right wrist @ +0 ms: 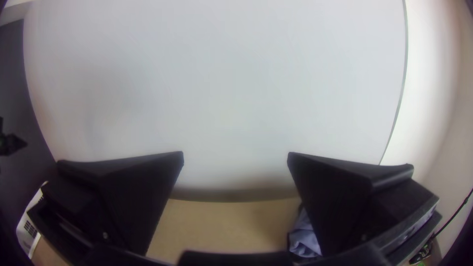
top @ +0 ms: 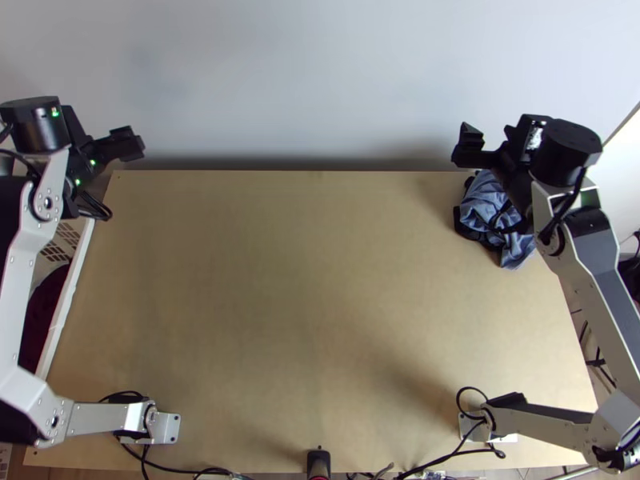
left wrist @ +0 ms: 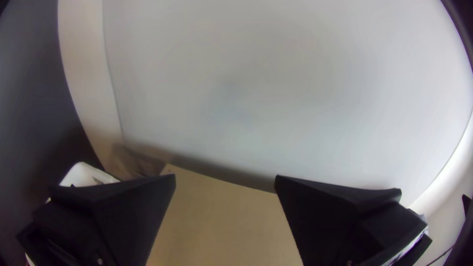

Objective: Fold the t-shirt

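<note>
A bunched blue cloth with dark parts (top: pixel 485 202) lies at the table's far right corner, partly hidden under the right arm. The right gripper (top: pixel 468 148) is held above the far edge, just left of that cloth; in the right wrist view the gripper (right wrist: pixel 235 160) is open with nothing between its fingers, and part of the blue cloth (right wrist: pixel 304 239) shows beside one finger. At the far left corner is the left gripper (top: pixel 128 144); in the left wrist view the gripper (left wrist: pixel 225 182) stands open and holds nothing.
A white basket (top: pixel 74 276) with dark red cloth (top: pixel 46 312) in it stands along the table's left edge. The wooden table (top: pixel 304 304) stretches between the arms, with a pale wall behind it. Black cables (top: pixel 192 470) run along the near edge.
</note>
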Available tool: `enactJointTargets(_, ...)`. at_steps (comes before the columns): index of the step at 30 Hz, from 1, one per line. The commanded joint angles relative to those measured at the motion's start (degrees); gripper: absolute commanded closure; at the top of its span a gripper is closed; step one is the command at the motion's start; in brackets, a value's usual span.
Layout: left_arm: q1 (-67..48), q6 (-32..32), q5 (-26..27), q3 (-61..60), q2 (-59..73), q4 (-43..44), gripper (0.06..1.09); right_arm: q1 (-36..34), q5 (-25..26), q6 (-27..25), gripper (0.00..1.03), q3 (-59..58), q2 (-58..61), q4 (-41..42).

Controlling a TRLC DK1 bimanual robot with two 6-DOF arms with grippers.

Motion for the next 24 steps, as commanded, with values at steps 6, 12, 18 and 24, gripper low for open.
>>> enactJointTargets(6, 22.95, 0.42, -1.53, -4.6, 5.75, -2.15, 0.11, 1.5, 0.73, -0.54, 0.05, -1.1, 1.63, 0.3)
enactJointTargets(12, 35.69, 4.64, -1.27, -18.13, 5.83, 9.37, 0.11, 2.2, 0.81, -0.8, 0.05, -2.68, 1.63, 0.3)
enactJointTargets(18, 46.33, 8.86, 1.54, -25.25, 9.09, 20.18, 0.11, 3.69, 1.69, -2.03, 0.05, -4.71, 1.19, 0.3)
enactJointTargets(24, 53.36, 11.67, 2.69, -27.62, 15.94, 24.04, 0.11, 5.28, 2.84, -3.44, 0.05, -6.55, 1.1, 0.3)
